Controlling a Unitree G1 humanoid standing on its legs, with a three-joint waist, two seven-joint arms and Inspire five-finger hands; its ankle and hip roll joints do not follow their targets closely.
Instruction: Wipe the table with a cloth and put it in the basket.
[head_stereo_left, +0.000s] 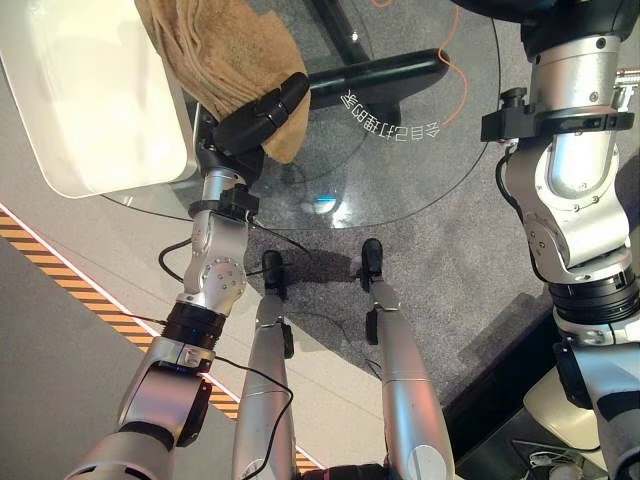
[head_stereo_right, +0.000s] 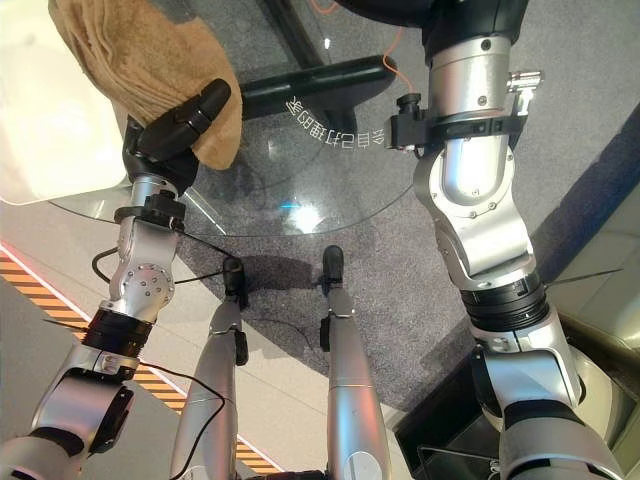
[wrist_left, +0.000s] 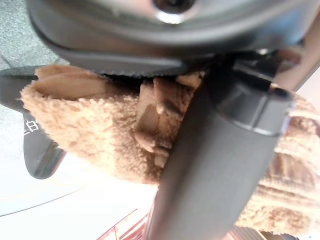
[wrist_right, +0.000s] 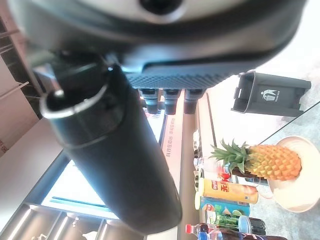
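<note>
My left hand (head_stereo_left: 256, 118) is shut on a tan terry cloth (head_stereo_left: 225, 45), which bunches up above the left part of the round glass table (head_stereo_left: 420, 180). The cloth overlaps the near right edge of a white basket (head_stereo_left: 90, 100) that stands on the table's left side. In the left wrist view the cloth (wrist_left: 95, 130) is pinched between the palm and the dark thumb (wrist_left: 220, 165). My right hand (wrist_right: 200, 55) is off to the right of the table, shut and holding nothing, with its thumb (wrist_right: 125, 160) straight.
A black table base (head_stereo_left: 385, 80) and an orange cable (head_stereo_left: 462, 85) show through the glass. Yellow-black striped tape (head_stereo_left: 60, 270) runs across the floor at the left. In the right wrist view there are a pineapple on a plate (wrist_right: 270, 162), a black bin (wrist_right: 272, 95) and bottles (wrist_right: 225, 195).
</note>
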